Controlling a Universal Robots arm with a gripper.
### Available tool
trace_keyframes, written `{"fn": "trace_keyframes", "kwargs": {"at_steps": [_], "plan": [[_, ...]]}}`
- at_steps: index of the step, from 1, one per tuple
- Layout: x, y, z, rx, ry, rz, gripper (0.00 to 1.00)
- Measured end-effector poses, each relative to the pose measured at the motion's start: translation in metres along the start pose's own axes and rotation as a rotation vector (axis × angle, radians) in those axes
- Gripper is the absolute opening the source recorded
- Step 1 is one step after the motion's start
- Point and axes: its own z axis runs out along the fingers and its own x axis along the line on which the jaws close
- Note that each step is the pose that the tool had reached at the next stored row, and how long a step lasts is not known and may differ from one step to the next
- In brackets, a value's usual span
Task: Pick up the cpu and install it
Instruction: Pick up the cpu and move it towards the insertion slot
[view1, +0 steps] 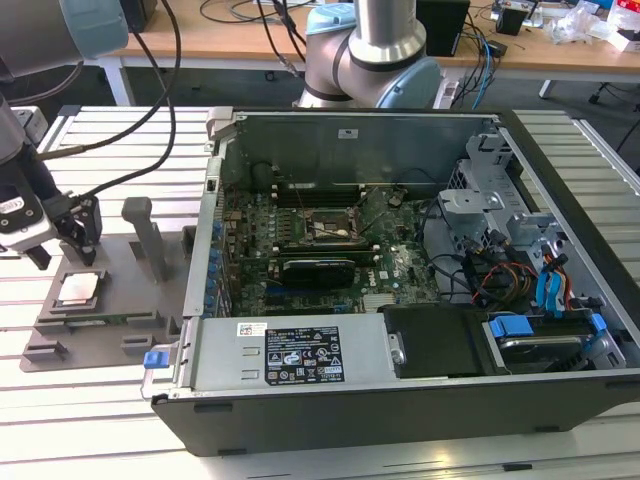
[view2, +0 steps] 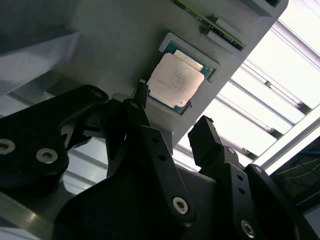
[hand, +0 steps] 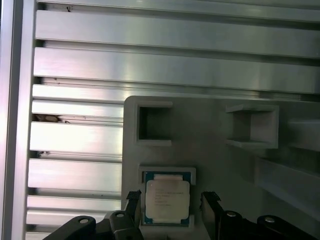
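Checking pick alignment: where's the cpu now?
The cpu lies in a recess of the grey tray at the exterior view's left, beside the computer case, under the gripper's open fingers.

Print on the power-supply label (view1: 302, 356) and cpu (hand: 167, 199) is unreadable.

On slatted metal table (view1: 110, 425): grey tray (view1: 128, 298), open computer case (view1: 400, 405).

cpu (view1: 78, 289): one small flat square chip, silvery-white metal top; lying flat, top up, seated in a square recess of grey tray (view1: 125, 300), exterior view's left.
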Motion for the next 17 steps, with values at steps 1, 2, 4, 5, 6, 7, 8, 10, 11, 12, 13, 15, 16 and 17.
{"fn": "trace_keyframes", "kwargs": {"at_steps": [1,2,4,5,6,7,8,10,11,12,13,15,16,17], "plan": [[0.0000,0.0000,0.0004,0.0000,0.0000,0.000,0.60],[0.0000,0.0000,0.0011,0.0000,0.0000,0.000,0.60],[0.0000,0.0000,0.0023,0.0000,0.0000,0.000,0.60],[0.0001,0.0000,0.0029,0.0000,0.0000,0.000,0.60],[0.0001,0.0000,0.0037,0.0000,0.0000,0.000,0.60],[0.0001,0.0000,0.0049,0.0000,0.0000,0.000,0.60],[0.0001,0.0000,0.0062,0.0000,0.0000,0.000,0.60],[0.0002,0.0000,0.0088,0.0000,0.0000,0.000,0.60],[0.0003,0.0000,0.0097,0.0000,0.0000,0.000,0.60],[0.0003,-0.0004,0.0116,0.0000,0.0000,0.000,0.60],[0.0004,-0.0007,0.0137,0.0000,0.0000,0.000,0.60],[0.0007,-0.0035,0.0192,0.0000,0.0001,-0.001,0.60],[0.0008,-0.0047,0.0207,0.0000,0.0000,-0.002,0.60],[0.0009,-0.0061,0.0222,0.0000,0.0000,-0.002,0.60]]}}
